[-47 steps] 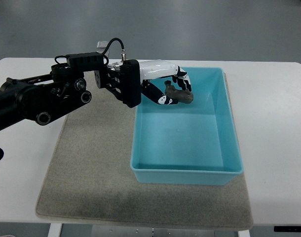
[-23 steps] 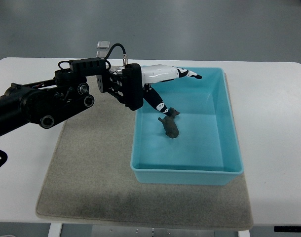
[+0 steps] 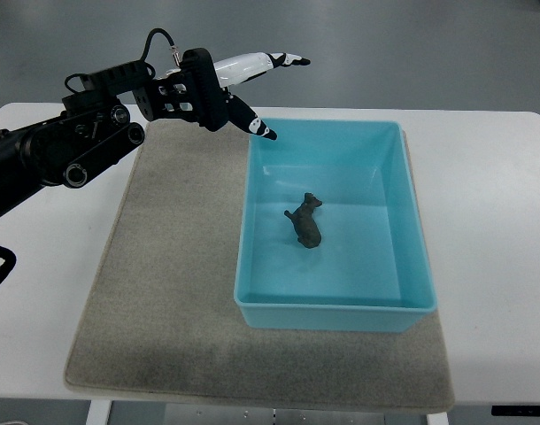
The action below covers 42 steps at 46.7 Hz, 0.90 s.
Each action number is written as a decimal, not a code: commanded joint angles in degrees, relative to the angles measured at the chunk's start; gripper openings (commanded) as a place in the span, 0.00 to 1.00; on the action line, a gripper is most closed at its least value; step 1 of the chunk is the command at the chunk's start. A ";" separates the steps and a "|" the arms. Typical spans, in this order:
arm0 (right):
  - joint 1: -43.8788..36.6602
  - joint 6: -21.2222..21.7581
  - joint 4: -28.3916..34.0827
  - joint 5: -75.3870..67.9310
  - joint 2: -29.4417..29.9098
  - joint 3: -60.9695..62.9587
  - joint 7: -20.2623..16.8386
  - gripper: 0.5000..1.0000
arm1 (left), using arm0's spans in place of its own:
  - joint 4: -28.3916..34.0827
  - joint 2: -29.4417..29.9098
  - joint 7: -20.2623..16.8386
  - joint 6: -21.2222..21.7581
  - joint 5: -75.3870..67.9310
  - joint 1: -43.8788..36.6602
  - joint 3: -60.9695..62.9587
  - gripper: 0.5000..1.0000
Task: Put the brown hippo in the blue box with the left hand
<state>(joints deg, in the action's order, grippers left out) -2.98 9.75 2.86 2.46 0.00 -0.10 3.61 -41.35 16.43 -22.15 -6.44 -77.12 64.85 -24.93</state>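
I see the brown hippo (image 3: 304,221) lying mid blue box (image 3: 410,266) (no labels readable), my left hand (image 3: 243,84) splayed wide, empty, above its far-left corner.

You have the brown hippo (image 3: 304,225) lying on the floor of the blue box (image 3: 417,266), a little toward the box's left wall and roughly midway between its near and far ends. It is a small, dark brown toy, its body running diagonally, one end pointing up and right. Nothing touches it. The box is a light blue, open-topped rectangular tub with upright walls, sitting flat with its long side running away from you
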 commanded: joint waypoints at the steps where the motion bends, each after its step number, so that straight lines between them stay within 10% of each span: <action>1: 0.00 0.00 0.04 0.00 0.00 0.01 0.00 0.87 | 3.99 0.00 0.01 0.73 3.90 0.54 -0.03 0.99; 29: 0.00 0.00 -0.05 0.00 0.00 0.01 0.00 0.87 | 18.85 -0.88 0.27 4.25 32.90 -0.07 0.50 0.99; 42: 0.00 0.00 0.04 0.00 0.00 0.01 0.00 0.87 | 20.43 -1.93 5.89 3.63 52.76 -0.16 0.58 0.99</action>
<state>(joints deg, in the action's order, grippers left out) -2.99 9.75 2.84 2.46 0.00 -0.09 3.61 -20.84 14.62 -18.35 -2.77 -28.32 64.69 -24.37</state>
